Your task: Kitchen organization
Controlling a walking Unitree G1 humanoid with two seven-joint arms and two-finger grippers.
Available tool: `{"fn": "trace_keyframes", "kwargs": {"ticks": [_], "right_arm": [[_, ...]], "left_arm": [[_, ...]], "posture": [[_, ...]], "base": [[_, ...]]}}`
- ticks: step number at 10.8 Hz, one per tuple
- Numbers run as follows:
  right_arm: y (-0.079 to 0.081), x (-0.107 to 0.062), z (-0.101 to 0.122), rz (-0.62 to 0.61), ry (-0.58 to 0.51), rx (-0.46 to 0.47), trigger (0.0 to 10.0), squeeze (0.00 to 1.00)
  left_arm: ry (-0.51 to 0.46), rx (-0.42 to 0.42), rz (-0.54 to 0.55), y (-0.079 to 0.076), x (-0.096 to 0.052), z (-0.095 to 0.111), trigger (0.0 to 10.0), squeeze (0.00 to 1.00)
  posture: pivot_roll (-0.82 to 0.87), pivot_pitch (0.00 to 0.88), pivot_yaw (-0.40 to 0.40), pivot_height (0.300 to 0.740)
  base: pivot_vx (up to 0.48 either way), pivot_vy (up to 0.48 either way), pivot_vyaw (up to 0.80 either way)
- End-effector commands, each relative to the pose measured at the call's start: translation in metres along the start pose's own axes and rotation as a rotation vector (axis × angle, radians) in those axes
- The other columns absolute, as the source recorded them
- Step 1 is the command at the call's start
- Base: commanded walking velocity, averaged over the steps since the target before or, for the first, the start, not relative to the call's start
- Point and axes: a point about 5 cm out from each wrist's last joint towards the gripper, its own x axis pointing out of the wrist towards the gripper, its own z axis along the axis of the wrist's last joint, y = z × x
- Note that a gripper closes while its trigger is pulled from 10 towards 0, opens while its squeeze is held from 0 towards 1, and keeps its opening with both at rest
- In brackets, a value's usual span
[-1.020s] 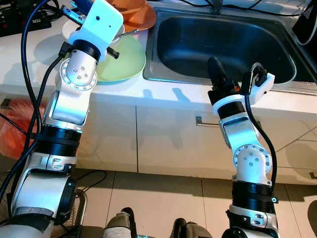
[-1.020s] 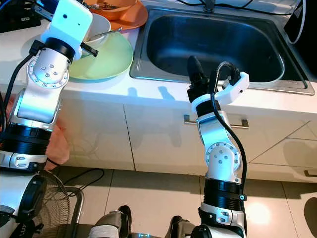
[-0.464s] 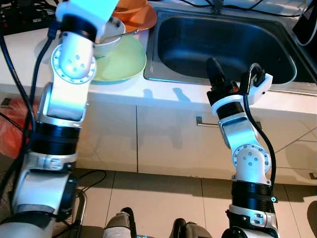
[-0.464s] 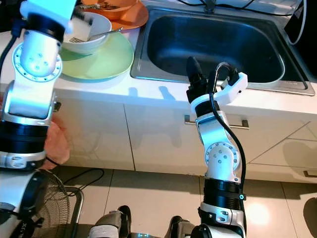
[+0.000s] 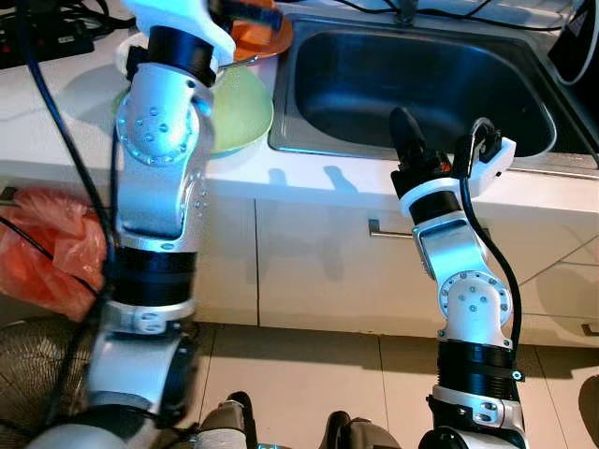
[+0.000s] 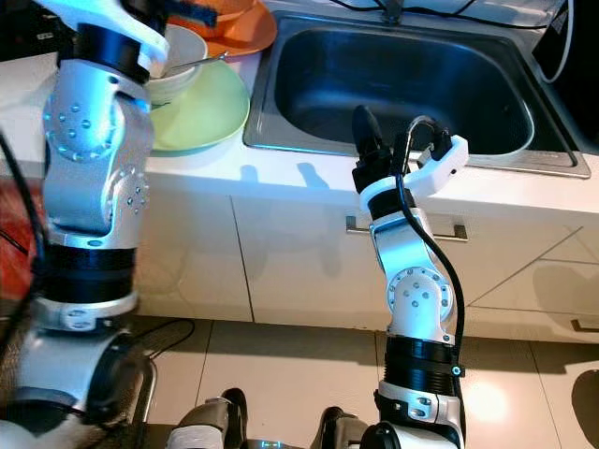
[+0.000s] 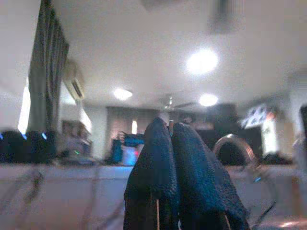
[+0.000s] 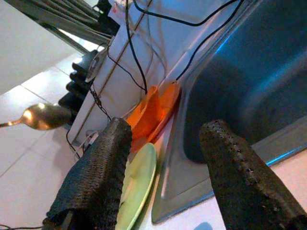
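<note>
White kitchen counter [image 5: 309, 173] runs across the upper half of the frame, with a steel sink [image 5: 421, 84] set into it at upper centre and right.

In the left wrist view, the left gripper [image 7: 172, 143] has its two black fingers pressed together, holding a spoon, and it points up toward a ceiling with lights. The left arm [image 5: 168, 140] rises tall at the left of the frame, in front of the dishes.

The right gripper [image 8: 168, 163] has its fingers spread wide and empty. It sits at centre right, level with the counter's front edge, aimed over the sink toward the dishes.

The things to organise are stacked at upper left, beside the sink: a pale green plate [image 6: 201, 112], a white bowl [image 6: 182, 56] with cutlery resting on it, and an orange dish [image 6: 239, 28] behind. In the right wrist view a spoon [image 8: 41, 116] shows at the far left.

Risk, as a judgement: the left arm's elbow and wrist are close over the stack, so a swing could knock the bowl or push the plate off the counter edge.
</note>
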Motion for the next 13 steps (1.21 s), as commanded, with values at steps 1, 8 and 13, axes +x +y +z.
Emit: {"fn": "trace_keyframes", "kwargs": {"ticks": [1,8,13], "right_arm": [[0.005,0.002,0.003,0.026,-0.017,0.019,10.0,0.0],[0.011,0.003,0.003,0.072,-0.025,0.033,10.0,0.0],[0.016,0.003,0.003,0.099,-0.035,0.077,10.0,1.0]], "left_arm": [[-0.048,-0.096,0.002,0.0,0.004,0.013,10.0,0.0],[0.029,-0.722,0.083,-0.001,-0.012,-0.008,10.0,0.0],[0.059,-0.876,0.129,0.006,-0.022,-0.021,10.0,0.0]], "posture": [[0.11,0.16,-0.075,0.74],[0.1,0.139,-0.072,0.74],[0.09,0.151,-0.073,0.74]], "base": [[0.0,0.0,0.0],[0.0,0.0,0.0],[0.0,0.0,0.0]]}}
